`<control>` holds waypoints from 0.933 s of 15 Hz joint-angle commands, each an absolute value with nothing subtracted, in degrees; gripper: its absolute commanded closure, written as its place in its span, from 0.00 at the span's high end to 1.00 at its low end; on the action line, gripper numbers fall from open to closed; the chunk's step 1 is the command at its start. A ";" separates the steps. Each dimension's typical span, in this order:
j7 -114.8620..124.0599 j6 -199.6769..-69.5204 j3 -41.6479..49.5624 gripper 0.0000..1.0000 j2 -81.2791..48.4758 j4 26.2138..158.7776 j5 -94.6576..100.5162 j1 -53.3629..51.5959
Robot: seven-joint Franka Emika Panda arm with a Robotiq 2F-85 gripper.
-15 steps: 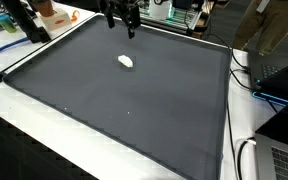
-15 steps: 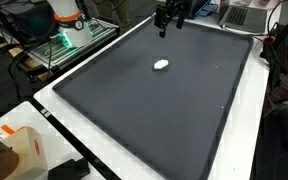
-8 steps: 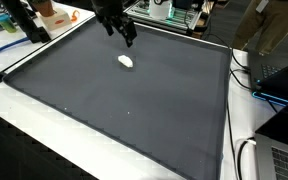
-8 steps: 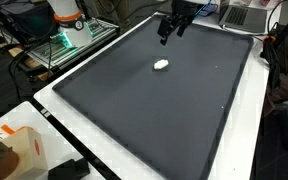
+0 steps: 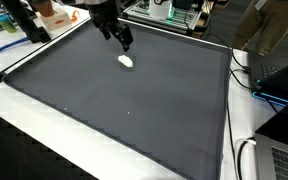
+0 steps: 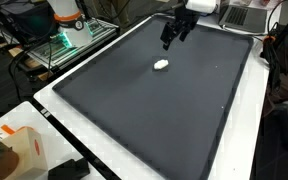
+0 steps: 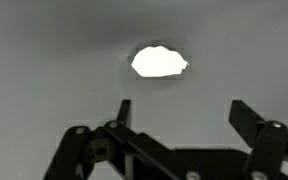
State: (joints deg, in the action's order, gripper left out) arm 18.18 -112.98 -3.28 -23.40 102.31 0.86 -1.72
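While a white table (image 5: 29, 125) is carrying the whole scene, a dark grey mat (image 5: 134, 110) is covering most of its top. The mat is lying flat, and a pale strip of table is showing around it in both exterior views. Over the far part of the mat, the gripper (image 5: 127, 45) is hanging tilted from a white arm, with its tips pointing down toward the mat; they are well above it, not touching it. Its fingers (image 7: 123, 110) are standing wide apart and gripping nothing, and in the wrist view they are framing bare mat. A lump (image 5: 126, 61), small, white and irregular, is lying on the mat near the gripper tips and clear of them. In the wrist view the lump (image 7: 159, 62) is sitting ahead of the spread fingers, roughly centred on the gap but not inside it.
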 commanded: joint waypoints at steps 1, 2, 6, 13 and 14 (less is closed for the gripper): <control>15.31 -108.62 -2.12 1.00 -28.31 96.09 -1.02 -2.15; 14.96 -107.77 -2.04 1.00 -29.46 94.61 -1.07 -2.17; 14.66 -105.23 -1.68 1.00 -34.97 88.17 -0.78 -2.44; 14.68 -97.57 -1.37 1.00 -43.44 78.35 -1.25 -2.29; 14.78 -96.48 -1.35 1.00 -44.24 77.33 -1.31 -2.29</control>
State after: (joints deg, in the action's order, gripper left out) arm 15.62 -100.77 -2.33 -40.55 82.42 0.65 -1.79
